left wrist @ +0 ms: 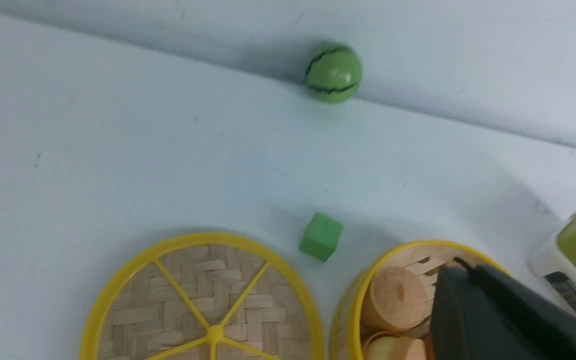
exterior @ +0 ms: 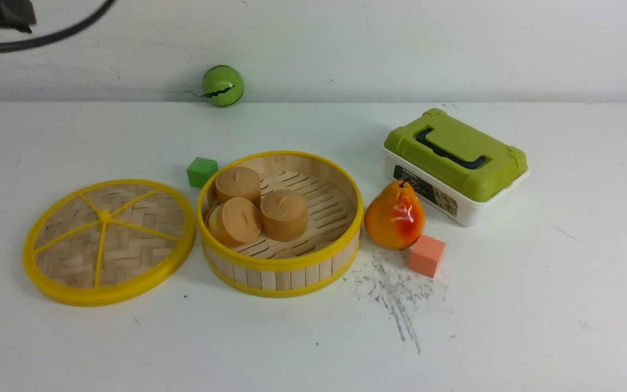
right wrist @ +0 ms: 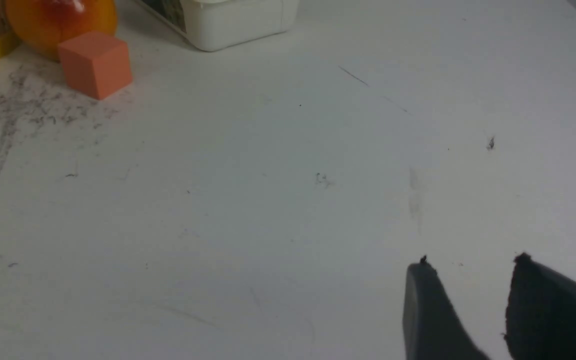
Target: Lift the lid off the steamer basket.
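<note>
The lid (exterior: 109, 242) is already off and lies flat on the counter (exterior: 313, 337) to the left of the steamer basket (exterior: 281, 267). The two rims are so close that I cannot tell whether they touch. The basket stands open with three brown cakes (exterior: 259, 209) inside.

The left tool (left wrist: 455, 290) is closed tight on nothing, and its wrist view shows it in front of the basket's inside. The right tool (right wrist: 470, 262) stands parted and empty over bare counter, well to the right of the basket.

The task looks done, so little risk is left in pulling away:
- **Left tool:** it is high above the counter and clear of the basket, so a sideways move would touch nothing.
- **Lid:** a nudge could send it into the green cube (exterior: 202, 172) just behind the basket's left edge.
</note>
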Controlling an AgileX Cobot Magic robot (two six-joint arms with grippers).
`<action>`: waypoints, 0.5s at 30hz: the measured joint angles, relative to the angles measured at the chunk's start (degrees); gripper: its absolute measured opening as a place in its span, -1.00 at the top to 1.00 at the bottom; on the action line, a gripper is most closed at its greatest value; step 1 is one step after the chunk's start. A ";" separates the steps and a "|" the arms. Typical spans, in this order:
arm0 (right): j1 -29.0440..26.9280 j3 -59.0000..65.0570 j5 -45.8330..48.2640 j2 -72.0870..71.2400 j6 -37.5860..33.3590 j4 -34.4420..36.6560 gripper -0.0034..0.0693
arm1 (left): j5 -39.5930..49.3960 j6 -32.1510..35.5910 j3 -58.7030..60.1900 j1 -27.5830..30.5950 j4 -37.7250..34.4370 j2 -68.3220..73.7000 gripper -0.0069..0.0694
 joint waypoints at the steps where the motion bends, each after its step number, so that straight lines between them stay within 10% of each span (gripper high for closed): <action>1: 0.00 0.00 0.00 0.00 0.00 0.00 0.25 | -0.44 0.35 1.39 0.00 -0.32 -1.94 0.85; 15: 0.00 0.00 0.00 0.00 0.00 0.00 0.25 | -5.04 5.03 25.15 0.00 -4.45 -36.53 0.85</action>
